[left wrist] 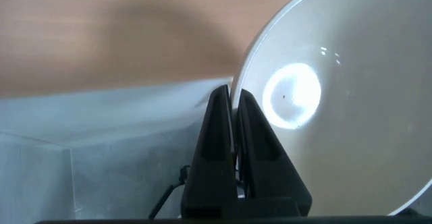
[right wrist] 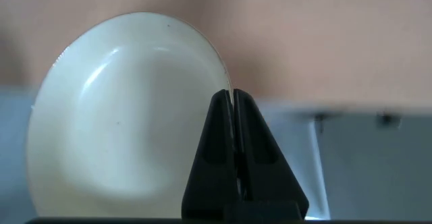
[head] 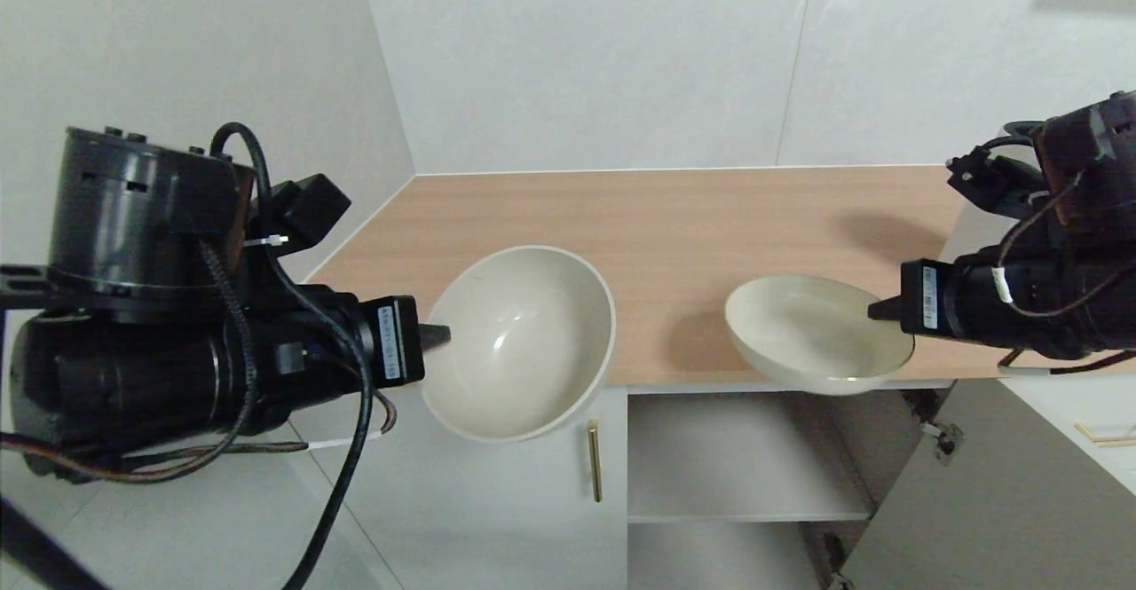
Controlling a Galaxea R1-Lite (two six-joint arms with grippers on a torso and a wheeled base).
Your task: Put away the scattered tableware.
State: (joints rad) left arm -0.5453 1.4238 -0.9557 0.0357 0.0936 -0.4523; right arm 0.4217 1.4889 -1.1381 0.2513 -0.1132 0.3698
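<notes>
The left tool (head: 439, 334) is closed down onto the rim of the big bowl (head: 519, 342), one finger inside and one outside the wall. The right tool (head: 874, 309) pinches the rim of the small bowl (head: 812, 328) the same way. Both bowls appear to be held off the counter (head: 666, 208), out over its front edge. The big one is tipped with its opening partly facing the camera, and the small one sits closer to level. Below the small bowl a cupboard stands open, showing a bare shelf (head: 745, 515).

In the left wrist view the fingers (left wrist: 219, 126) have almost no gap around the thin edge of the big bowl (left wrist: 337, 116). The right wrist view shows the same narrow grip on the small bowl (right wrist: 121, 116).

Both bowls look rigid, smooth and glossy. They are probably ceramic or melamine, though the pictures don't settle which. That suggests moderate weight and a slippery surface that could chip if knocked. A rim pinch puts the whole weight out to one side, so a bowl may swing or slide in the grip. The rim is the sensible place to hold, and slow moves with a gentle set-down on the shelf would suit best.
</notes>
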